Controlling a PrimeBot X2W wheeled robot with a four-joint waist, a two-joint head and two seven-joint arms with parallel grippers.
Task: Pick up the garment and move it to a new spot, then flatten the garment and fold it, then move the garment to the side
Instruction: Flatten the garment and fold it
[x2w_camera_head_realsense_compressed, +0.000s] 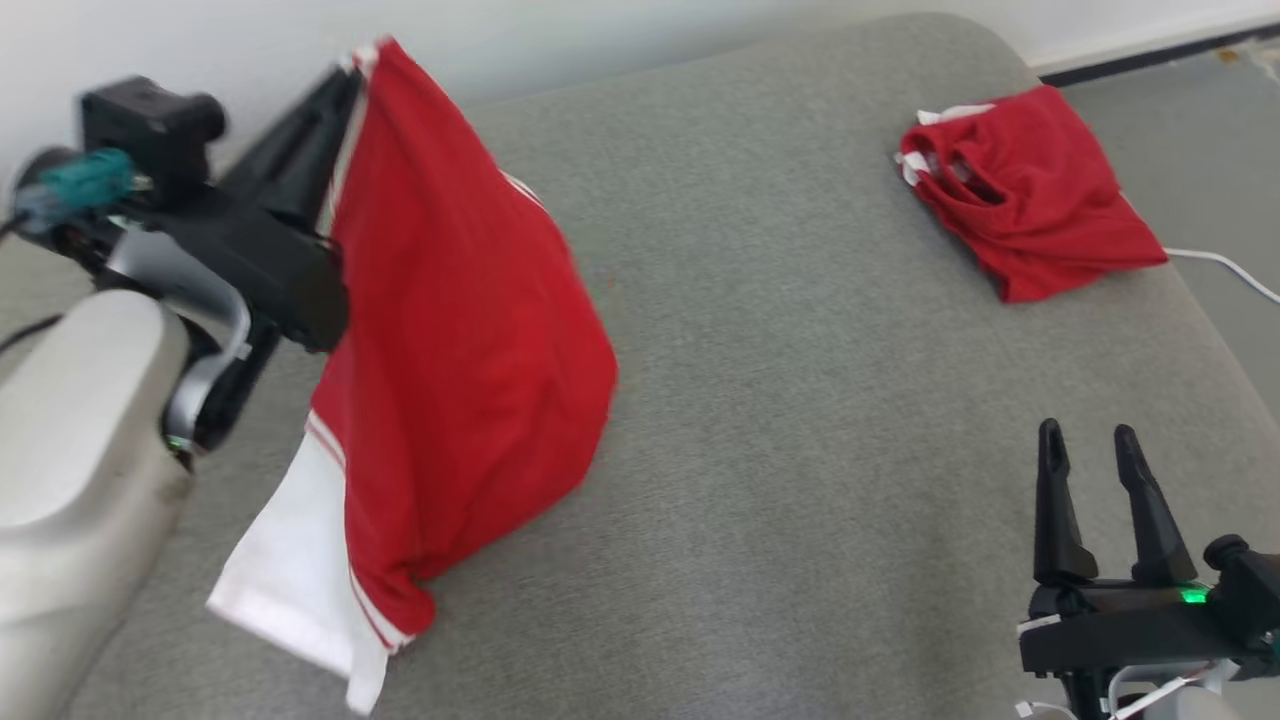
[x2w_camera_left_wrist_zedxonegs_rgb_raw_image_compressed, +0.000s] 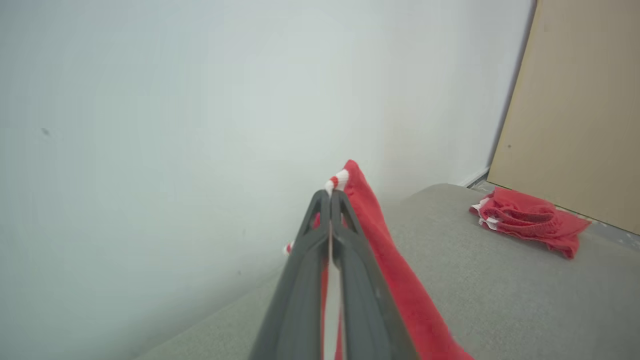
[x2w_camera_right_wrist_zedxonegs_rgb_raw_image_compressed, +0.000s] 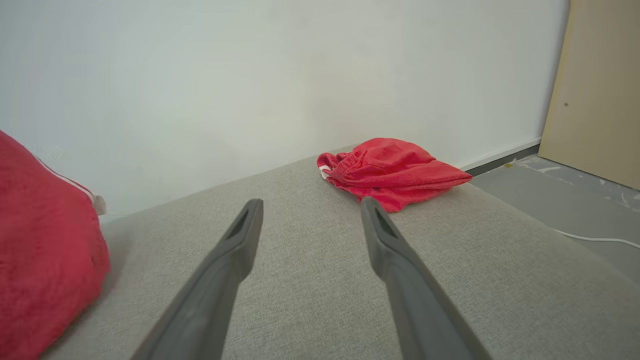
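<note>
- Left gripper (x2w_camera_head_realsense_compressed: 342, 92): raised at the far left of the scene, fingers pointing up and away toward the wall (x2w_camera_left_wrist_zedxonegs_rgb_raw_image_compressed: 150, 125).
- Left gripper (x2w_camera_left_wrist_zedxonegs_rgb_raw_image_compressed: 330, 199) state: both fingers pressed together, pinching the top edge of the garment (x2w_camera_head_realsense_compressed: 460, 330) at its red-and-white trim.
- Garment: red with white trim and a white panel at its lower end. It hangs from the left fingertips as one long drape, just right of the left arm.
- Garment (x2w_camera_left_wrist_zedxonegs_rgb_raw_image_compressed: 395, 270) position: over the left part of the grey cushion (x2w_camera_head_realsense_compressed: 800, 400). Its lower end reaches the near left area; contact with the cushion cannot be confirmed.
- Right gripper (x2w_camera_head_realsense_compressed: 1087, 440): low at the near right, fingers spread wide, nothing between them.
- Right gripper (x2w_camera_right_wrist_zedxonegs_rgb_raw_image_compressed: 310, 210) points across the cushion toward the far wall, well apart from the garment (x2w_camera_right_wrist_zedxonegs_rgb_raw_image_compressed: 45, 260).
- Other garment (x2w_camera_head_realsense_compressed: 1040, 200): red, bunched, lying on the far right corner of the cushion, well apart from both grippers.
- Cable (x2w_camera_head_realsense_compressed: 1225, 265): white, on the floor (x2w_camera_right_wrist_zedxonegs_rgb_raw_image_compressed: 560, 190) right of the cushion.
- Panel (x2w_camera_left_wrist_zedxonegs_rgb_raw_image_compressed: 575, 110): beige, upright against the wall, beyond the other garment (x2w_camera_left_wrist_zedxonegs_rgb_raw_image_compressed: 530, 222).
</note>
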